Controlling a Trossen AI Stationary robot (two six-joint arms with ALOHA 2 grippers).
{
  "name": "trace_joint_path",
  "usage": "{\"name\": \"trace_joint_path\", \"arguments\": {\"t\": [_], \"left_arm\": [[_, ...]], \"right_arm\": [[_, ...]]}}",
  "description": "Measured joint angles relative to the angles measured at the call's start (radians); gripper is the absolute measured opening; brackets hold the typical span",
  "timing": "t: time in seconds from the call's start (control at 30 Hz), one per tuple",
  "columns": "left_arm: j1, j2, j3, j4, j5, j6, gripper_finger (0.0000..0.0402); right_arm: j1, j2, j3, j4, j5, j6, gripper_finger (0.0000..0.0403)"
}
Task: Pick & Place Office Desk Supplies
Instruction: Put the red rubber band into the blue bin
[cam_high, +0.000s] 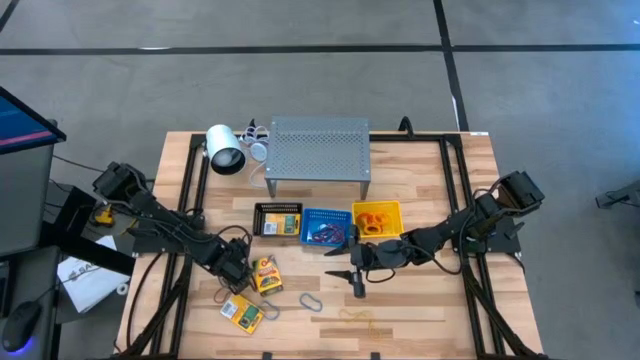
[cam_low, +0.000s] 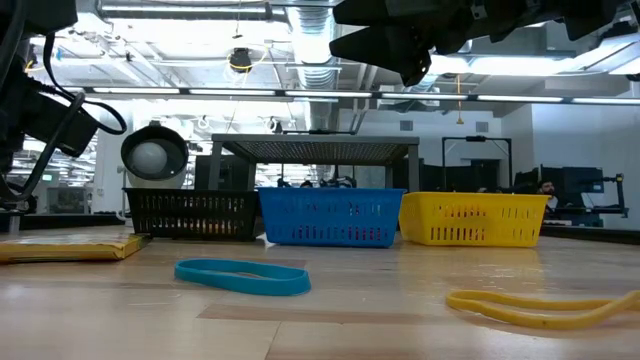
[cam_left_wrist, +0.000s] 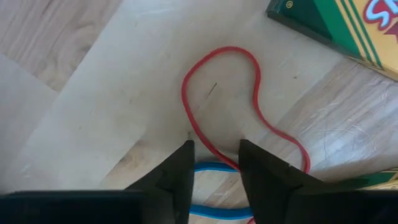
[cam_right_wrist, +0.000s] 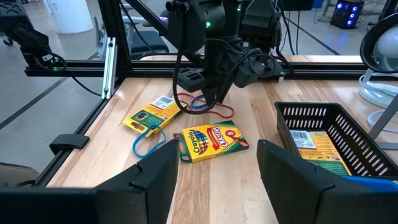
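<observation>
My left gripper (cam_left_wrist: 214, 163) is open, its tips low over the table at the near left, pointing down. A thin red band loop (cam_left_wrist: 221, 93) lies flat on the wood, and one strand of it runs between the fingers. A blue band (cam_left_wrist: 208, 167) lies under it. Two yellow-and-green crayon packs (cam_high: 265, 275) (cam_high: 242, 313) lie flat beside it. The left gripper also shows in the right wrist view (cam_right_wrist: 208, 99). My right gripper (cam_high: 357, 280) is open and empty above the table's middle, its fingers toward the packs. My left gripper's fingers (cam_left_wrist: 180, 168) stand on either side of one strand of the red band (cam_left_wrist: 211, 149), coming from above. The band lies slack on the table. I cannot tell whether the fingers touch it.
A black basket (cam_high: 278, 220), a blue basket (cam_high: 325, 227) and a yellow basket (cam_high: 377, 218) stand in a row before the grey perforated shelf (cam_high: 318, 150). A white lamp-like cylinder (cam_high: 225, 150) lies at the far left. Blue bands (cam_high: 310, 302) and a yellow band (cam_high: 355, 318) lie near the front edge.
</observation>
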Motion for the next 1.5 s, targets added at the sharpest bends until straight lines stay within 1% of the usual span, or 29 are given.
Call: {"name": "trace_joint_path", "arguments": {"t": [0.4,0.57,0.73,0.87,1.0,1.1,1.3,1.5], "left_arm": [[0.000,0.000,0.000,0.008,0.004,0.007,0.0042],[0.010,-0.002,0.001,0.012,0.007,0.045,0.0005],[0.041,-0.036,-0.003,0.018,0.009,0.112,0.0003],[0.069,-0.101,-0.003,0.020,0.008,0.160,0.0001],[0.089,-0.187,-0.002,0.058,0.008,0.216,0.0001],[0.089,-0.257,-0.002,0.088,0.014,0.263,0.0001],[0.088,-0.369,0.000,0.082,0.051,0.325,0.0001],[0.088,-0.444,0.000,0.116,0.040,0.463,0.0001]], "right_arm": [[0.000,0.000,0.000,0.000,0.000,0.000,0.0211],[0.000,0.000,0.000,0.000,0.000,0.000,0.0211],[0.000,0.000,0.000,0.000,0.000,0.000,0.0211],[0.000,0.000,0.000,-0.001,0.000,0.000,0.0211],[-0.005,0.000,0.000,-0.004,0.000,0.000,0.0211],[-0.005,0.000,0.000,-0.009,0.000,-0.001,0.0211],[-0.010,0.000,0.000,-0.008,0.000,0.000,0.0211],[-0.011,0.000,0.000,-0.006,0.000,0.011,0.0211]]}}
